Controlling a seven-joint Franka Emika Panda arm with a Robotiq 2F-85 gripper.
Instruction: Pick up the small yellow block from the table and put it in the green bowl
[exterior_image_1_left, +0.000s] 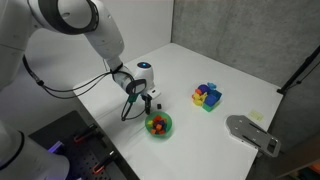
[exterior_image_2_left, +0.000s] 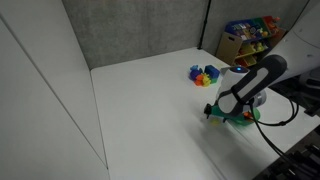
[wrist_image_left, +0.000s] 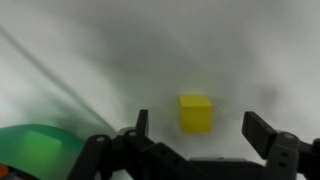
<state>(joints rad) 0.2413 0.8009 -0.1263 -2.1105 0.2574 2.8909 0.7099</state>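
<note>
Small plain yellow block (wrist_image_left: 196, 113), cube-shaped.

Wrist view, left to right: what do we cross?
Round green bowl → one pincer fingertip → small yellow block → other pincer fingertip.

Two yellow blocks (wrist_image_left: 196, 113), one green bowl (exterior_image_1_left: 167, 129), one toy pile (exterior_image_1_left: 207, 96).
</note>
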